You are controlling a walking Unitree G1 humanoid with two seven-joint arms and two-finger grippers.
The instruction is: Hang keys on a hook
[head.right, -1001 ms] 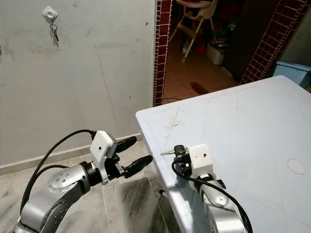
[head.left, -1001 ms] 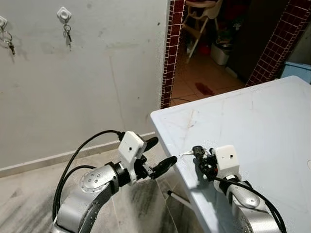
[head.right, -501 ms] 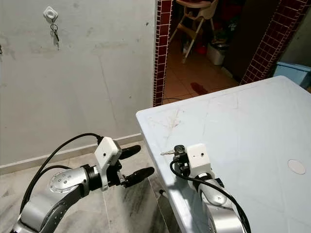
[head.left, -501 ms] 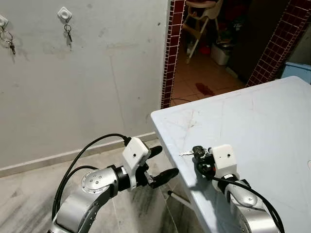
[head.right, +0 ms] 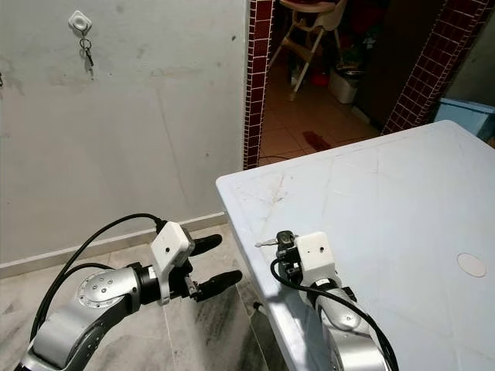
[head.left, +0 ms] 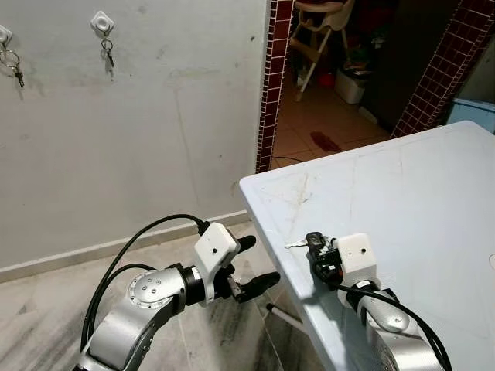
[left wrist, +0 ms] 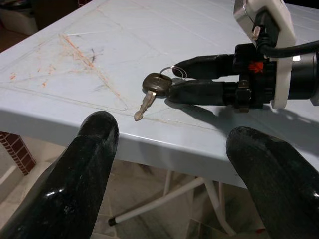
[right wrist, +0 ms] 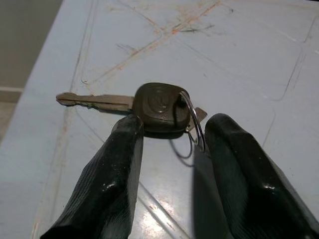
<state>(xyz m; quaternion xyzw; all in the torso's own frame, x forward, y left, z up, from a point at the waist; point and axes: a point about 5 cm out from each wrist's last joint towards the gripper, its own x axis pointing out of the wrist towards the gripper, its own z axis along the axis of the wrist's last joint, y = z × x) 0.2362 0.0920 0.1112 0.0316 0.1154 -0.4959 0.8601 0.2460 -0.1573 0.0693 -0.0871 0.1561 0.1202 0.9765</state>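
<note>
Pick-up stage. The keys (right wrist: 158, 106) lie flat on the white table (head.left: 418, 193) near its left edge. The right tool (right wrist: 172, 134) rests on the table, fingers apart, straddling the key head and ring, not yet clamped. The left tool (head.left: 251, 265), also apart, has sunk slightly beside the table edge, leaving the grasp to the right. Wall hooks (head.left: 101, 23) lie well apart, already holding other keys.

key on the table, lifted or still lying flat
Lying flat: the key rests on the table, blade touching the surface, with the right claw open around its head.
</note>
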